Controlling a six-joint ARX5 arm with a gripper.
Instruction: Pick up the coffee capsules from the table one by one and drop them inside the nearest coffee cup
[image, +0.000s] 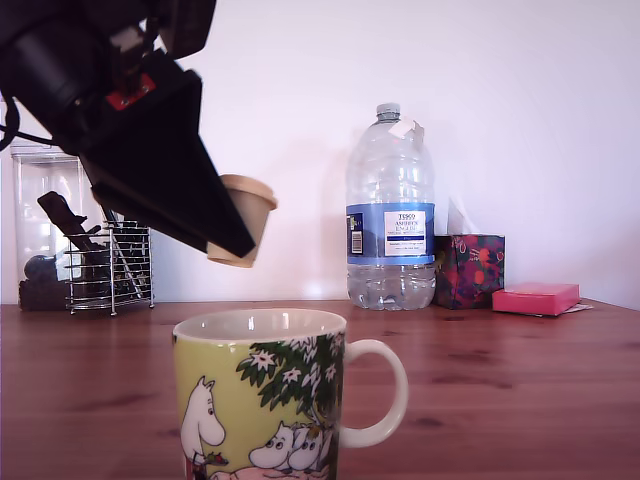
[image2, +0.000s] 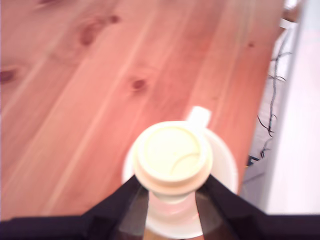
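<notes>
The hand (image: 238, 232) is clamped on a beige coffee capsule (image: 243, 220), holding it in the air directly above the Moomin mug (image: 262, 400), which stands on the wooden tabletop (image: 520, 380).

Wooden table (image: 520, 370) bears mug (image: 262, 395), bottle (image: 390, 210), boxes (image: 468, 270).

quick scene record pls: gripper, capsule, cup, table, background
gripper: shut on the beige capsule, held in the air
capsule: beige, gripped above the cup; the wrist view shows its round face over the cup's opening
cup: yellow-green mug with cartoon print, upright, handle toward the exterior view's right
table: reddish-brown wood with knots; no other capsule in view
background: water bottle, tissue box, pink box, wire rack
</notes>
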